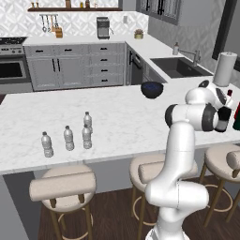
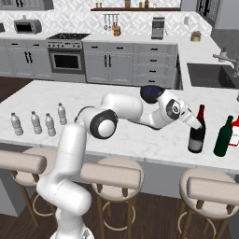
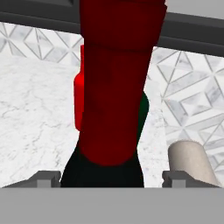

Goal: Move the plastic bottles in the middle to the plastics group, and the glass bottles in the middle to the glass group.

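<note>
Counter (image 2: 140,135); wine bottle (image 2: 197,133) between tool (image 2: 200,125) fingers

A dark red glass bottle (image 3: 116,87) with a black lower body stands very close, between the two small dark fingertips (image 3: 46,178) of the gripper (image 3: 111,179), which sit apart on either side of it. Behind it peek a bright red bottle (image 3: 78,103) and a dark green one (image 3: 142,116), on the white marble counter (image 3: 35,113). A beige stool backrest (image 3: 190,162) shows at lower right.
</note>
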Controlling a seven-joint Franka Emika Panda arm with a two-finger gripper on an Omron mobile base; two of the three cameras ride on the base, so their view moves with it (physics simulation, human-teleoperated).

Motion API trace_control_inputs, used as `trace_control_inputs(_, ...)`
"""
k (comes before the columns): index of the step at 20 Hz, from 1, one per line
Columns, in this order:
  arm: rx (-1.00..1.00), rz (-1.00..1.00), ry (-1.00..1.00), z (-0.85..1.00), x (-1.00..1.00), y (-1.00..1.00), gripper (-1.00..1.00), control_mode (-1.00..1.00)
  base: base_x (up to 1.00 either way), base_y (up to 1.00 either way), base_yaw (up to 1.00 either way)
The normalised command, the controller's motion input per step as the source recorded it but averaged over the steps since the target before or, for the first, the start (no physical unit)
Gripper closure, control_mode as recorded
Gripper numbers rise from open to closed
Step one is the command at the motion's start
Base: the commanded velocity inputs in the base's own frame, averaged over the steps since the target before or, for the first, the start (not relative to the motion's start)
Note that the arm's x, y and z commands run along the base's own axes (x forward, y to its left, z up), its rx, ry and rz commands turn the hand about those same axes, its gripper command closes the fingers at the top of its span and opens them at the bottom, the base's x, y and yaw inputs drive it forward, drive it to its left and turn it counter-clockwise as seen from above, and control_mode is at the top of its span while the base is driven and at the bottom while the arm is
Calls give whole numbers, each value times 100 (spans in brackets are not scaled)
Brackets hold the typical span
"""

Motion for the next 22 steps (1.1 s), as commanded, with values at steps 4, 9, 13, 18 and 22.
trace_control_inputs(4,0,0,0,4,-10,7,-100,-100,0,0,0)
trace_control_inputs(9,0,0,-4,21,-16,11,-100,-100,0,0,0)
trace_control_inputs(13,0,0,0,20,-30,29,-100,-100,0,0,0)
trace_control_inputs(18,3,0,1,12,-38,45,-100,-100,0,0,0)
trace_control_inputs(22,2,0,2,19,-39,54,-100,-100,0,0,0)
